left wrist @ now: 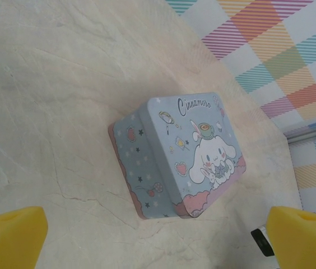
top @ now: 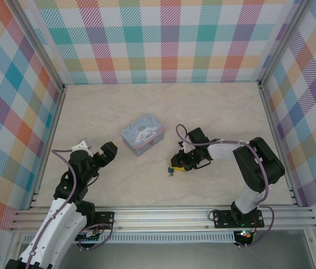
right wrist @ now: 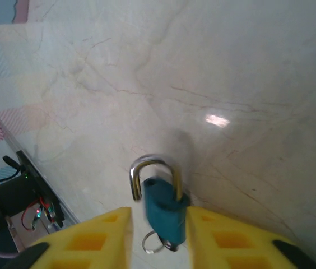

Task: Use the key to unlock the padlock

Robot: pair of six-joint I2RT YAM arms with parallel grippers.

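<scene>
Left wrist, "Cinnamoro" tin (left wrist: 180, 157), right wrist, padlock (right wrist: 166, 210)

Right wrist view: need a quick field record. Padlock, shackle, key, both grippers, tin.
padlock: teal, blurred, between the right gripper's yellow fingers
shackle: silvery; one leg in the body, the other looks free of it
key: not clear; a small ring hangs below the padlock body
right gripper: low over the table; cannot tell whether it grips the padlock
left gripper: open, holding nothing, facing the tin
tin: pale blue cartoon print, on the table, apart from the padlock
</scene>
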